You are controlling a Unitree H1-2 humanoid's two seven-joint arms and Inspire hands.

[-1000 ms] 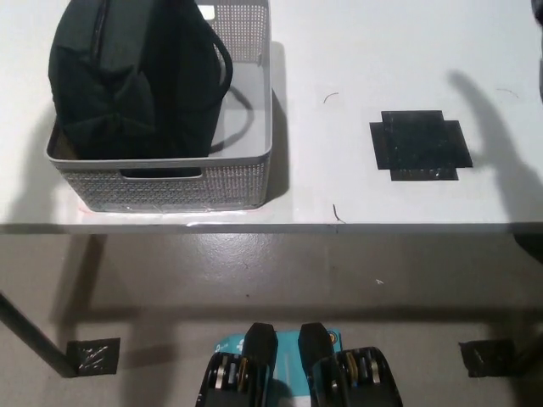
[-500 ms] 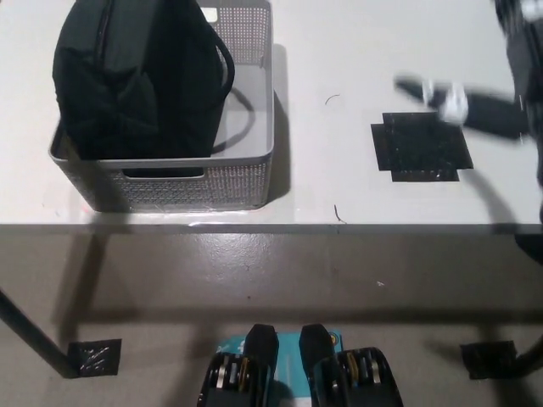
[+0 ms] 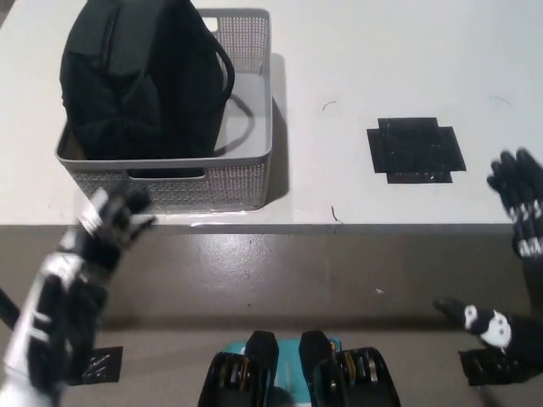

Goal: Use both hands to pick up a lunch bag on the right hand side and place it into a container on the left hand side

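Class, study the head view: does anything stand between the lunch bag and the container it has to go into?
Nothing does. The black lunch bag already sits inside the grey container on the table's left. The left hand is below the container's front wall, the right hand by the table's right edge; neither holds anything.

The black lunch bag [image 3: 140,80] stood upright inside the grey perforated container [image 3: 204,182], filling its left part, at the table's far left

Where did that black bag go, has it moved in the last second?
No. The black lunch bag sits in the grey basket, left of the black tape patch, as before.
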